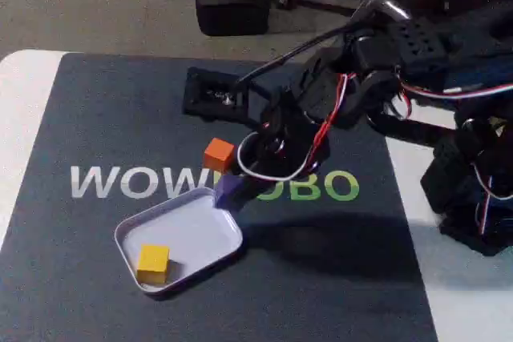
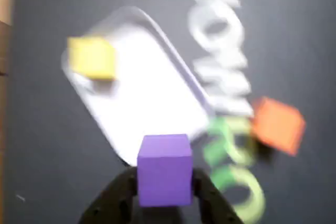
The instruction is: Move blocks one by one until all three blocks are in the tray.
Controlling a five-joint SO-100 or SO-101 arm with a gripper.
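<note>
Purple block [image 2: 164, 169] clamped between fingers [image 2: 113, 200] at tray [image 2: 152, 103] edge | yellow block [image 2: 92, 57] in tray's far corner | orange block [image 2: 277, 125] on mat [image 1: 321, 278] beside tray

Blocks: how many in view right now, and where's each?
3. Yellow block lies in the tray. Purple block is held in the tool at the tray's edge. Orange block sits on the mat.

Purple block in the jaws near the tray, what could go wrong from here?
1. The purple block hangs at the tray corner, not over its middle; released here, it might catch the rim and tumble onto the mat.
2. The wrist view is blurred, suggesting motion; opening mid-swing could fling it.
3. The orange block sits close beside the arm and could be nudged.
</note>
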